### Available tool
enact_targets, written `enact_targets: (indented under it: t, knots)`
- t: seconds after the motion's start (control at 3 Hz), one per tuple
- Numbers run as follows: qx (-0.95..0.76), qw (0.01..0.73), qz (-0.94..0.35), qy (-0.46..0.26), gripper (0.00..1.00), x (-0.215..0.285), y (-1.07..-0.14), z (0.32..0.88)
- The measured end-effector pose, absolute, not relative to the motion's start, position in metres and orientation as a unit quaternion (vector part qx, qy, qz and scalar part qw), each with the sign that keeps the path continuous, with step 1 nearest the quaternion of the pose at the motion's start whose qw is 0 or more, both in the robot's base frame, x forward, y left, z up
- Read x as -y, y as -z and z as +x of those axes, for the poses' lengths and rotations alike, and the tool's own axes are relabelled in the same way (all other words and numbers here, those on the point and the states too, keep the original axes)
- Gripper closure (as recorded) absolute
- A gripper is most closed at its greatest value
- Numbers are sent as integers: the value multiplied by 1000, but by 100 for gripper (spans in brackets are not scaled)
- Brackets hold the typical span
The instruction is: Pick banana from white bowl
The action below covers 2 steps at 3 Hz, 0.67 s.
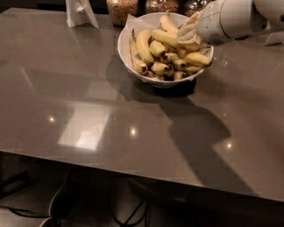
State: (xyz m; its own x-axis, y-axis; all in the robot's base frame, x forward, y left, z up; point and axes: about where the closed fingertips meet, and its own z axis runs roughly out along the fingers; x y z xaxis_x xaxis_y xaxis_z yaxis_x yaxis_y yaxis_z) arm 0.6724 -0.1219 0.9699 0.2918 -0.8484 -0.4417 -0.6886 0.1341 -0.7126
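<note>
The white bowl [126,44] stands at the back of the table, paper-lined at its rim and heaped with bananas. The banana [134,52] is the long, slender, nearly straight one along the bowl's left inner wall, its brownish stem pointing away from me. My gripper [188,33] hangs over the right side of the pile, low above another yellow banana [167,38] that lies across the top. It is well to the right of the slender banana. The white arm [235,17] comes in from the upper right.
Glass jars [122,9] of food stand behind the bowl. A white folded stand [80,12] is at the back left. A thick curved banana [144,44] and short dark-tipped ones [162,68] fill the bowl. The grey table [88,111] stretches toward me.
</note>
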Motion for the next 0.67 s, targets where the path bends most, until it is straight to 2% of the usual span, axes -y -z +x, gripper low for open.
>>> enact_targets:
  t: [0.67]
  knots:
    - [-596, 461, -652, 77, 43, 123, -953, 679]
